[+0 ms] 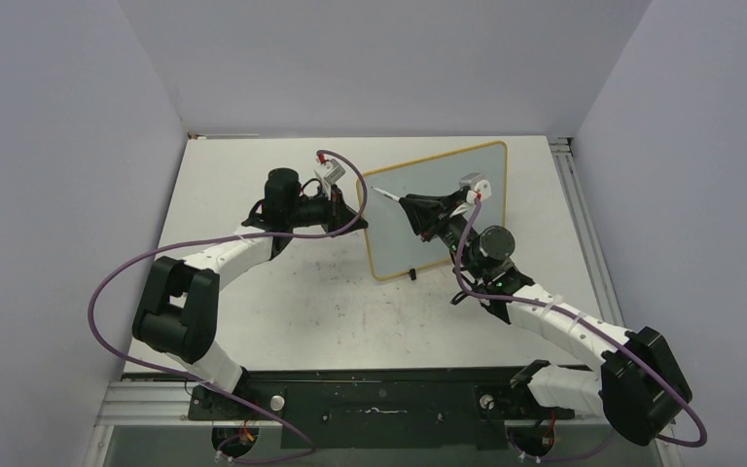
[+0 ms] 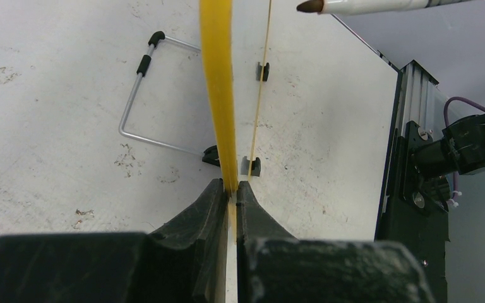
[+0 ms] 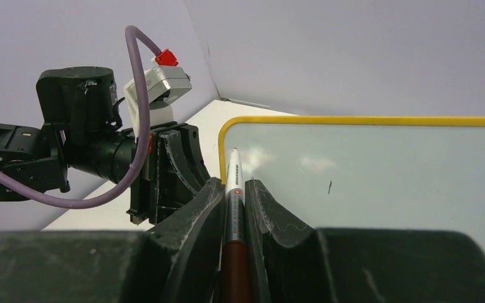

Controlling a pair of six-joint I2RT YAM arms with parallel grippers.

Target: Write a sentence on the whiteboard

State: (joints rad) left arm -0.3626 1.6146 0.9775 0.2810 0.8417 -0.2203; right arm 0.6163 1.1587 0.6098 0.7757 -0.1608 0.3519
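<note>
Whiteboard stands upright on the table, centre-right of the top view, between the two grippers. Left gripper is clenched on the board's yellow frame edge. Right gripper is clamped on the marker, tip near the board's upper left corner; contact unclear. Judgement: the board is a thin, stiff, light panel with a slick face, likely to slide or tip under pen pressure, so the frame edge is the sound place to hold. Count: one board, one marker, one wire prop behind, two grippers. No letters visible, only one dark speck.
</note>
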